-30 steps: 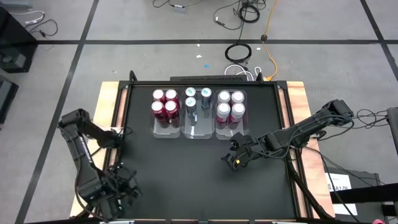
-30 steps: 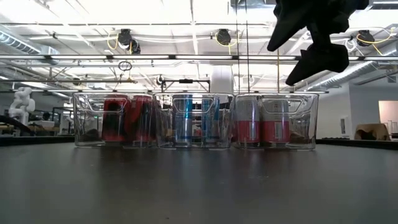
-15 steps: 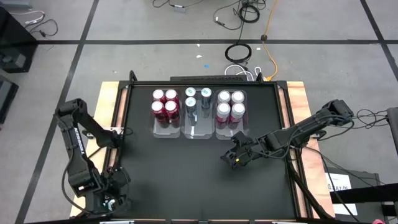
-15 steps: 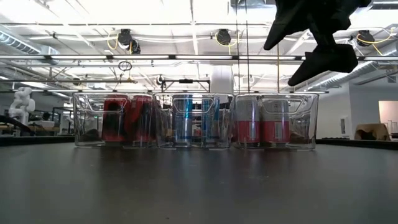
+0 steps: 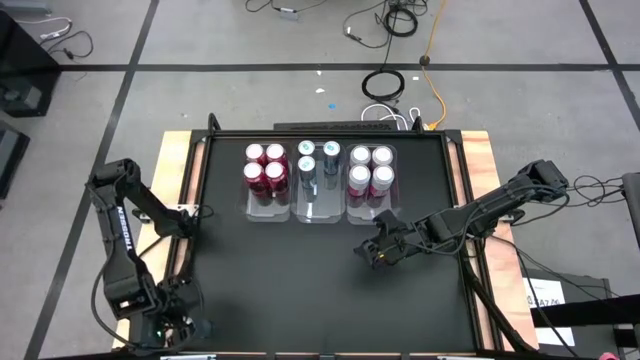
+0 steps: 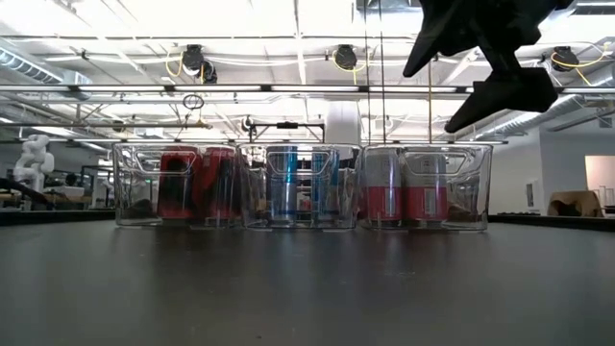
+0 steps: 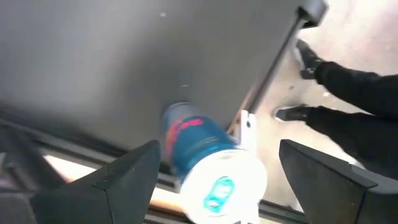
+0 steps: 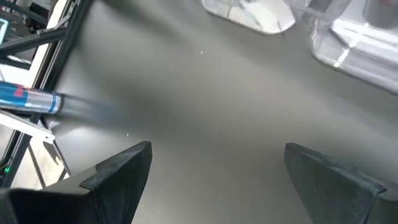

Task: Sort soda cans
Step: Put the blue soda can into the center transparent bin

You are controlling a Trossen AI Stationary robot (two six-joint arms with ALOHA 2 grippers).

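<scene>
Since one blue soda can [image 7: 194,142] is found standing upright at the near left edge of the bench [image 5: 300,290], by the frame rail and well apart from the bins, the step in hand is judged to be its pickup by the left tool [image 7: 219,144]. That tool is held low over the bench corner with its fingers apart; the can is seen between them, silver top toward the wrist, and no contact with either finger can be made out. The right tool [image 5: 375,252] is hung above the bench right of centre, fingers also apart and nothing between them. At the far side three clear bins are lined up: red cans [image 5: 265,168] in the left one, pink cans [image 5: 370,170] in the right one, and three blue cans in the middle bin [image 5: 318,205], whose front right place is bare. For a sound grasp, the fingers should be squared across the can's round body rather than its ends, and closed only once the can is centred, since a standing can may tip over if nudged from one side. After lifting, the can could be lowered upright as it is into the bare front right place of the middle bin, clear of the cans already standing there. A person's shoes [image 7: 308,59] are noted on the floor just beyond the bench corner.
</scene>
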